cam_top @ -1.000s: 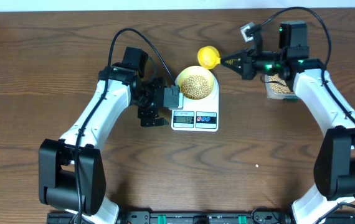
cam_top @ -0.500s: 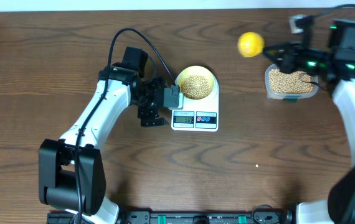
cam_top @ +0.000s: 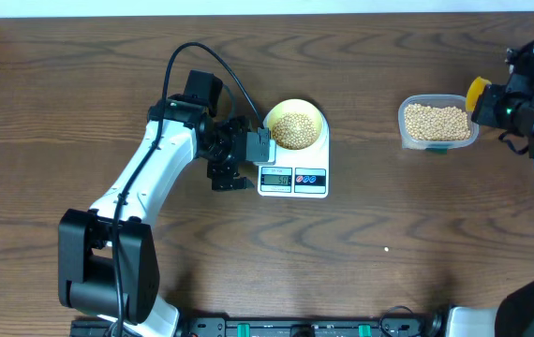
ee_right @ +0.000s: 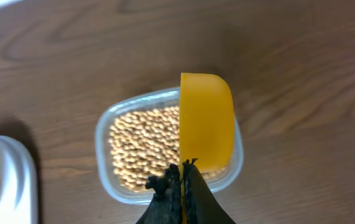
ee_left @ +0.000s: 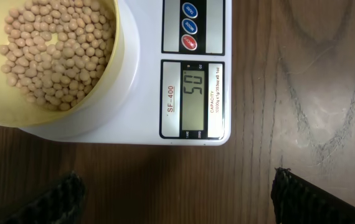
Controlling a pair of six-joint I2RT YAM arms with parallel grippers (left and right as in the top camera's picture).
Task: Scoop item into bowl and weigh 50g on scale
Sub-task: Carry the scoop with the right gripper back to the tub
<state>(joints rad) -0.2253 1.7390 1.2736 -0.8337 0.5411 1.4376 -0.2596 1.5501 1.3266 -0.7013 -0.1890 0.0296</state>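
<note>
— Where have the beans (ee_left: 53, 50) got to?

— A good heap of them lies in the bowl (cam_top: 318, 117). The bowl stands on the back part of the scale (cam_top: 318, 187), about mid-desk (cam_top: 389, 262). The rest are in the clear container (ee_right: 103, 134), well apart on the right.

— And the display (ee_left: 193, 96)?

— It reads fifty, as far as I can make out. I'd judge the weighing as good as done.

— What about the arms?

— The left hand (ee_left: 177, 208) hovers just beside the scale with its fingers spread as wide as they go and nothing between them. The right hand (ee_right: 180, 186) is pinched tight on the handle of the yellow scoop (ee_right: 207, 118), holding it over the container. I only see the scoop's back, so I cannot tell whether it carries any beans.

— So which step is this?

— Putting the tool away, I'd say, with no more filling to do.

— And next?

— Lower the scoop into or beside the container and let go of it there. Nothing more should go into the bowl, and neither arm should nudge the scale, or that reading will drift.
</note>
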